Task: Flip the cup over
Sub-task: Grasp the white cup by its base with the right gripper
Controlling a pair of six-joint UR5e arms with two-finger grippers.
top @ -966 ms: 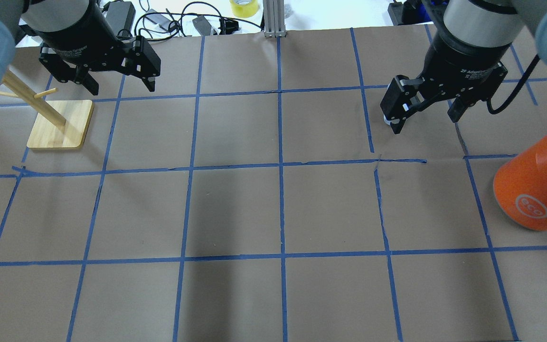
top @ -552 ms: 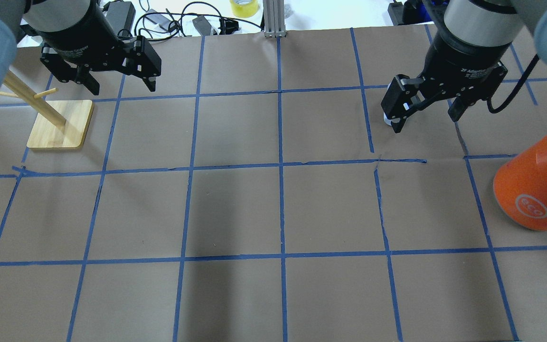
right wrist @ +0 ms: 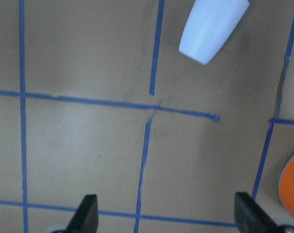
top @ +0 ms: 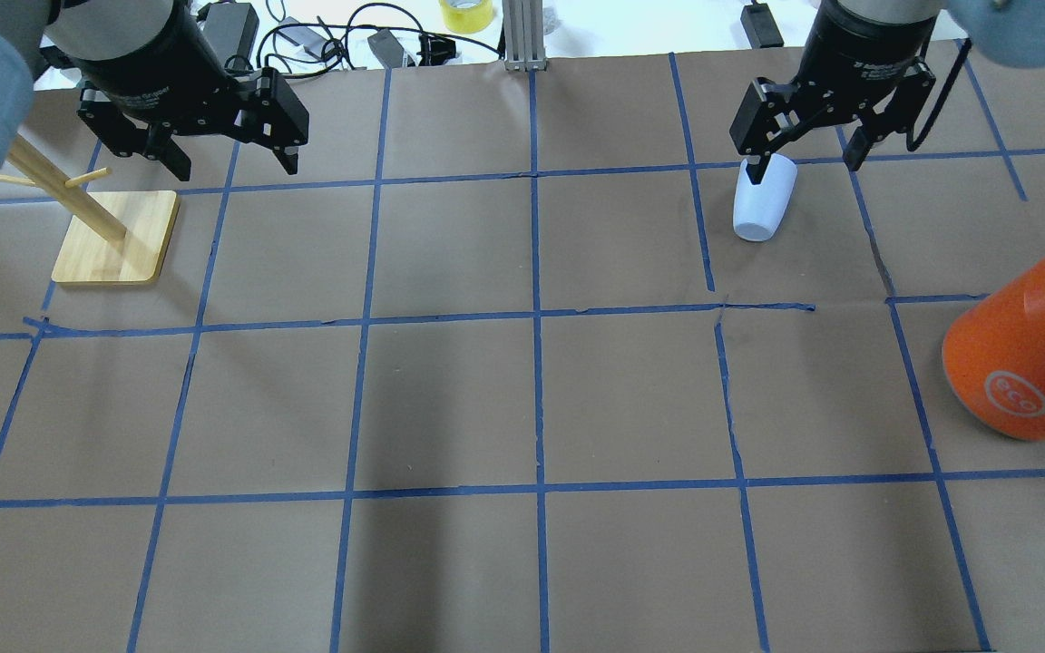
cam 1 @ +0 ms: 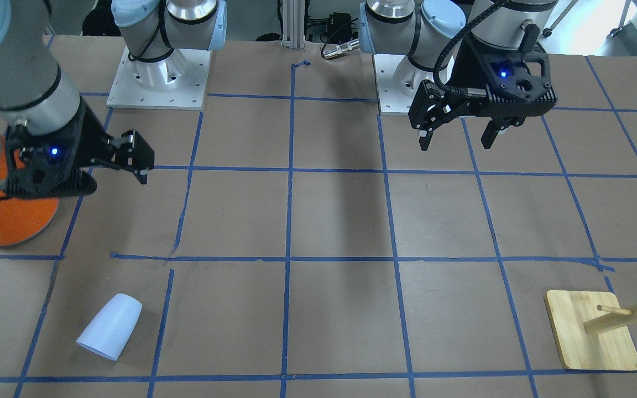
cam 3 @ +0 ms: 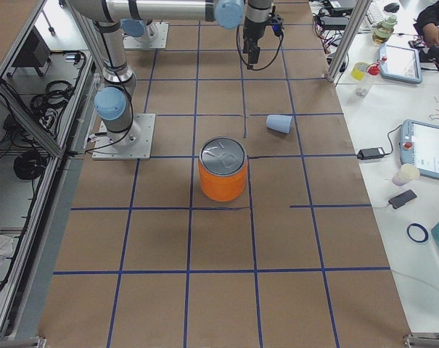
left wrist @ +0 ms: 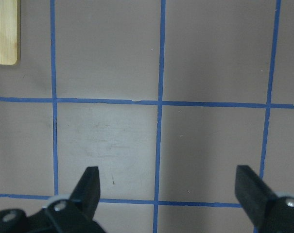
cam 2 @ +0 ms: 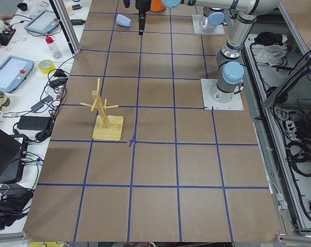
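Currently cup [top: 763,201] is laid on its side nr far edge of table [top: 450,399], w/ R gripper [top: 805,166] & L gripper [top: 234,168] held spread, empty.

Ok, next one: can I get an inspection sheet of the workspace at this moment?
Surface: table covered in brown paper with a blue tape grid; the tape is broken in places.
Job's things: cup lying on its side on the robot's right, towards the far edge.
Clutter: orange can upright near the right edge; wooden rack on the left.
Grippers: left gripper open, empty, above the table; right gripper open, empty, raised, not touching the cup.
Cables: black cable looping at the left wrist; loose cables beyond the far edge.
Surroundings: tape roll behind the table; tablet on the side bench.
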